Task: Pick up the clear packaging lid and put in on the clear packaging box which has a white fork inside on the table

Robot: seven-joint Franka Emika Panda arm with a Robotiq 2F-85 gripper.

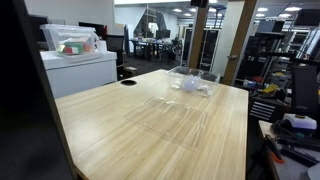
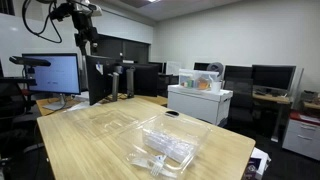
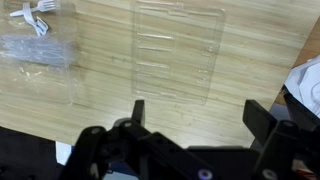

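The clear packaging lid [image 3: 178, 50] lies flat on the table [image 3: 100, 105], a faint ridged rectangle; it also shows in both exterior views [image 1: 170, 118] [image 2: 107, 121]. The clear packaging box [image 3: 40, 48] [image 1: 190, 83] [image 2: 166, 146] stands apart from it, with the white fork [image 3: 35, 15] showing as a white shape at its edge. My gripper [image 3: 200, 118] is open and empty, high above the table with the lid just ahead of its fingers. In an exterior view the gripper [image 2: 88, 35] hangs well above the table's far corner.
A black round hole [image 1: 128, 83] sits near the table's rim. A white cabinet [image 1: 85, 70] with a clear bin on top stands beyond the table. A monitor [image 2: 50, 72] stands behind the table. A white object [image 3: 305, 80] lies past the table's edge.
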